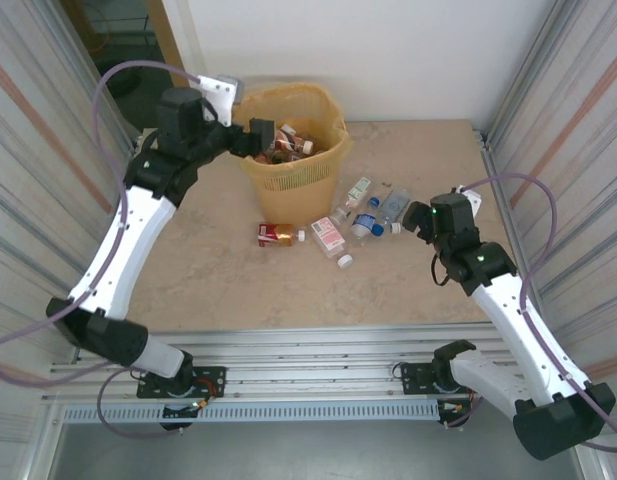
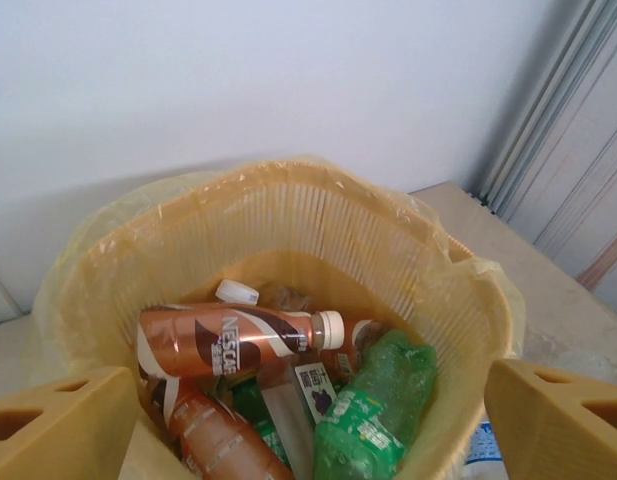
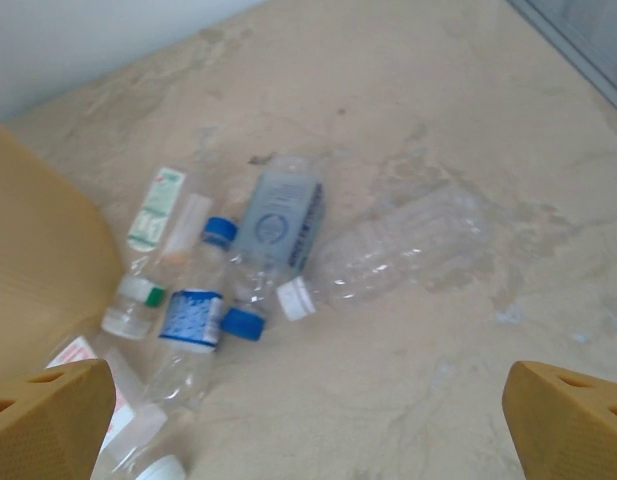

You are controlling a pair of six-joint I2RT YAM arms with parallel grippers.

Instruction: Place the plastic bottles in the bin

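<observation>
Left claw above bin: five-odd bottles.

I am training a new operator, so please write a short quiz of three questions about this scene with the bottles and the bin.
1. True or false: the left gripper, over the bin, holds a bottle.
2. Which cap colour has the brown bottle lying on top in the bin? A white, B blue, C green.
3. Where do the clear bottles near the right gripper lie?
Key: 1 false, it is open and empty. 2 A. 3 On the table, outside the bin.
</observation>
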